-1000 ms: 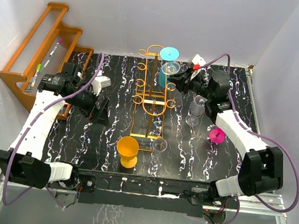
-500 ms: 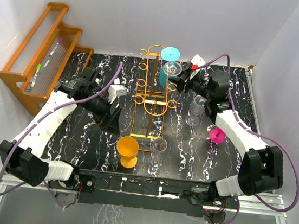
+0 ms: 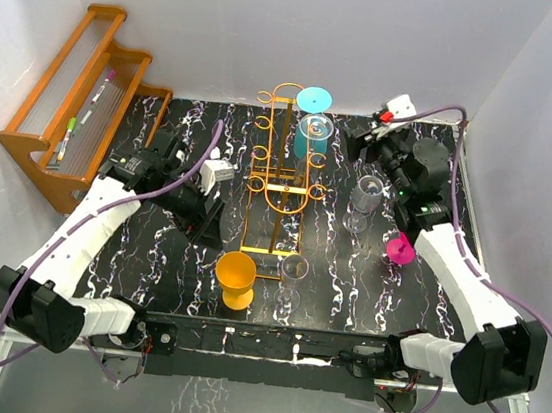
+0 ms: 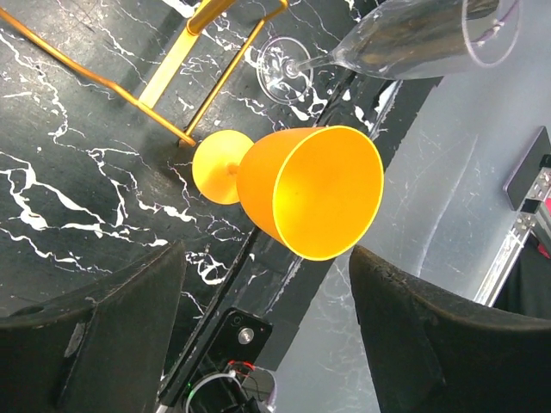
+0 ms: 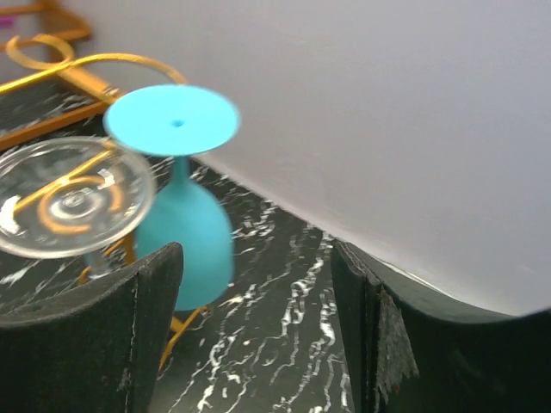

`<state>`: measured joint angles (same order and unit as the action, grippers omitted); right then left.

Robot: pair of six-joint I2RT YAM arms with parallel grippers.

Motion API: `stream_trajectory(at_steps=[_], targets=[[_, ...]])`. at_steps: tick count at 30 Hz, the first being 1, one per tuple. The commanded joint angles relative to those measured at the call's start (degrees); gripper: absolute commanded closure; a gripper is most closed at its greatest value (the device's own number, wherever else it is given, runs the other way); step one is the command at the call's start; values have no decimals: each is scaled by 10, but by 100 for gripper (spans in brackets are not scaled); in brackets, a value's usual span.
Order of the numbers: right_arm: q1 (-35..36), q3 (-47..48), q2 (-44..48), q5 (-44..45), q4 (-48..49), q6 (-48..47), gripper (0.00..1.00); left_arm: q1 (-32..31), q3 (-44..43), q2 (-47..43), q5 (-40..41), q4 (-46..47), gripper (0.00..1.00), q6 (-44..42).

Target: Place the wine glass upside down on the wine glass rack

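Observation:
The golden wire wine glass rack (image 3: 278, 172) stands mid-table. On its far right rail hang a blue wine glass (image 3: 314, 99) (image 5: 182, 225) and a clear wine glass (image 3: 317, 128), both upside down; the clear one's foot (image 5: 73, 196) rests on the rail. My right gripper (image 3: 355, 146) (image 5: 256, 337) is open and empty, a short way right of both. An orange wine glass (image 3: 237, 276) (image 4: 303, 194) stands upright near the front edge. My left gripper (image 3: 204, 220) (image 4: 267, 337) is open and empty, pointing at it from the left without touching it.
A clear glass (image 3: 293, 270) (image 4: 413, 39) stands upright right of the orange one, beside the rack's base (image 4: 176, 73). Another clear glass (image 3: 363, 197) and a pink glass (image 3: 401, 248) sit on the right. A brown wooden shelf (image 3: 74, 91) holds pens at far left.
My right gripper has opened, let go of the clear glass on the rack and drawn back to the right. My left arm swung in toward the orange glass, its jaws a little narrower.

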<state>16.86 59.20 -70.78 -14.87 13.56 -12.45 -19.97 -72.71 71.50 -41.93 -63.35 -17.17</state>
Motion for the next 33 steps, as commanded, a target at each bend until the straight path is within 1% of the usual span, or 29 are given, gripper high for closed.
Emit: stream_trajectory(at_steps=[1, 4, 10, 15, 23, 30, 33], targets=[[0, 1, 61, 156, 31, 45, 27, -8, 50, -39, -1, 53, 26, 16], [0, 2, 93, 185, 34, 59, 26, -12, 74, -57, 0, 76, 26, 11], [0, 18, 126, 182, 21, 71, 25, -16, 120, -82, 4, 132, 25, 24], [0, 18, 139, 189, 20, 79, 25, -19, 157, -108, -5, 188, 25, 36], [0, 9, 148, 207, 20, 73, 25, -26, 215, -139, -4, 247, 27, 34], [0, 7, 155, 218, 19, 70, 24, -35, 245, -148, -10, 259, 33, 27], [0, 8, 156, 222, 19, 69, 24, -37, 252, -146, -7, 266, 41, 28]])
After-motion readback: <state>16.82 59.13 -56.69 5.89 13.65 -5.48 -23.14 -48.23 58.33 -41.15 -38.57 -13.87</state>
